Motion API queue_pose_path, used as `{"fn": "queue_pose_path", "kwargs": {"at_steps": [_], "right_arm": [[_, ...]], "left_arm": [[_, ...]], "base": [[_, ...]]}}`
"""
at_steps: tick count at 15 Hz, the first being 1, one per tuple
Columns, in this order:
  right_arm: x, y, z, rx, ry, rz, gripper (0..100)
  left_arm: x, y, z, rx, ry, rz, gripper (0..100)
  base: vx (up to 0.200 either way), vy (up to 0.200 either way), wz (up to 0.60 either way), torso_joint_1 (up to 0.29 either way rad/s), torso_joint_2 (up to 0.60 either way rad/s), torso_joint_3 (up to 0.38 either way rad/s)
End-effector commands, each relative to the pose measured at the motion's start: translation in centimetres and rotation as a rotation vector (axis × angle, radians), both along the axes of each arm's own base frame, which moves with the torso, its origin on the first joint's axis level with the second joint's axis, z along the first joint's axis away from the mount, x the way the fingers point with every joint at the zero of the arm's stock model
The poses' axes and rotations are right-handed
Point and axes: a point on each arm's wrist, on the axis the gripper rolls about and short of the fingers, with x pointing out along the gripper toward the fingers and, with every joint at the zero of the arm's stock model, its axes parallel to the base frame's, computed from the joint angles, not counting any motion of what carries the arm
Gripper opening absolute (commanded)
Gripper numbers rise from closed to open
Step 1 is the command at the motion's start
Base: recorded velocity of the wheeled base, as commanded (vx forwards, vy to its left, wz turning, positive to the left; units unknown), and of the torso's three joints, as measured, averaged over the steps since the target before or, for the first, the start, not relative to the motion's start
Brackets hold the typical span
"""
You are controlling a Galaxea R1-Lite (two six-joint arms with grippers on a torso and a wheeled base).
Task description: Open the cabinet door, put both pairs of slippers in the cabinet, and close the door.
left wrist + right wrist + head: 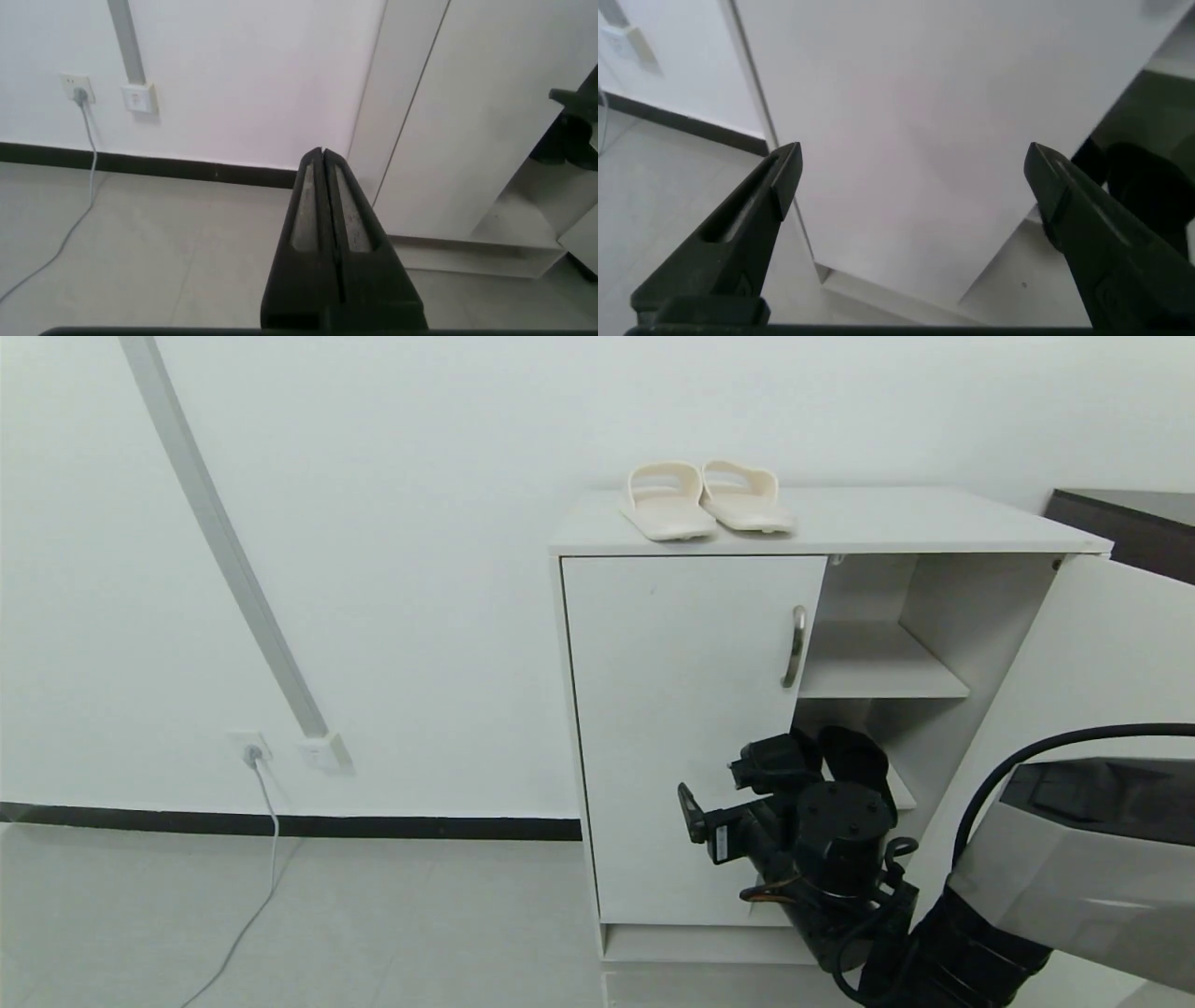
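Cream slippers lie side by side at the cabinet top's front edge, lengthwise front to back, well above the right gripper, jaws wide; left gripper jaws closed.

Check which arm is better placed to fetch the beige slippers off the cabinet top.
Right, likely. Its jaws stand open facing the cabinet front beside the open door, below the beige slippers. The left jaws are shut, well above the floor, off the cabinet's left side.
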Motion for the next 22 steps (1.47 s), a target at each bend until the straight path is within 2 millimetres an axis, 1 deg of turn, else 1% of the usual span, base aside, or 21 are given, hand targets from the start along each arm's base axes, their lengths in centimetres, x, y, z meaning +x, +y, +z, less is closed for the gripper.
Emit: {"fn": "queue_pose_path", "kwargs": {"at_steps": [1,11,22], "right_arm": [[-0.04,0.08,-0.11,-0.002,0.002,0.003,100],[-0.07,0.05,-0.22,-0.005,0.005,0.003,100],[-0.07,0.06,-0.22,-0.005,0.005,0.004,100]], "left_arm": [[0.01,0.00,-0.01,-0.001,0.002,0.000,0],[0.01,0.00,-0.01,-0.001,0.002,0.000,0],[0.01,0.00,-0.01,0.001,0.002,0.000,0]], "base": [[0.000,0.000,0.00,0.110,-0.47,-0.354],[0.000,0.000,0.00,0.159,-0.48,-0.322],[0.000,0.000,0.00,0.227,-0.54,-0.319]]}}
